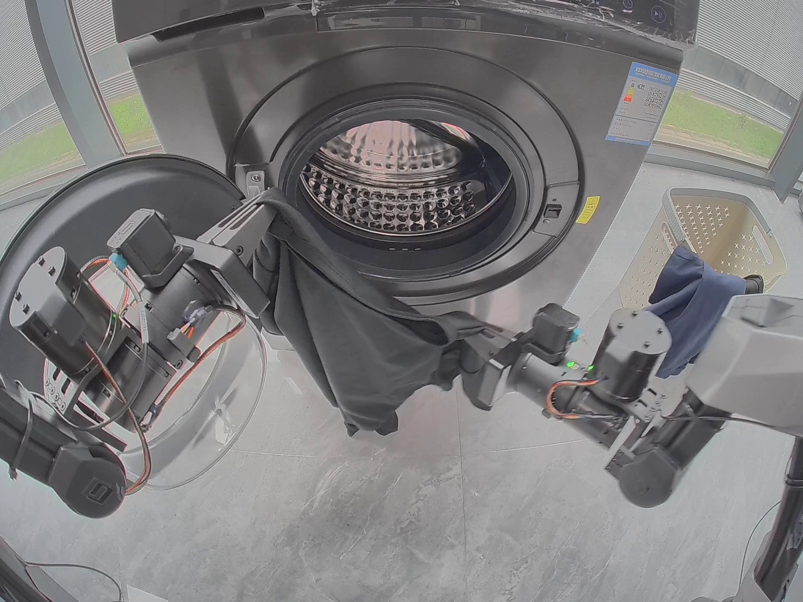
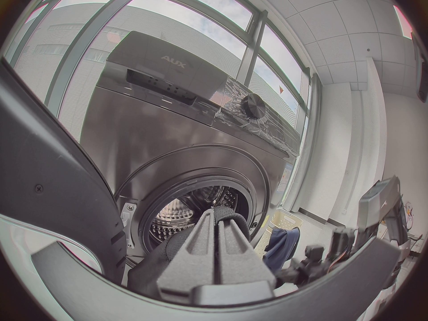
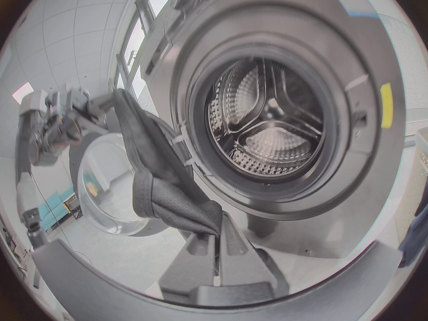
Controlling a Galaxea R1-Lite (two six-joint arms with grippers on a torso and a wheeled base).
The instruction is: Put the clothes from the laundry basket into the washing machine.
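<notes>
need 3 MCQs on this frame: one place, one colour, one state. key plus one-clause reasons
1. Where is the blue garment?
A) draped over the laundry basket rim
B) flat on the floor
C) on a shelf

2. What colour is the garment held between the left hand and the right hand?
A) white
B) dark grey
C) red

3. What state is the door of the washing machine?
A) shut
B) open
C) taken off

Key:
1 A, it hangs over the basket's rim at the robot's right.
2 B, dark cloth stretches from one hand to the other.
3 B, the door stands aside and the drum is exposed.
</notes>
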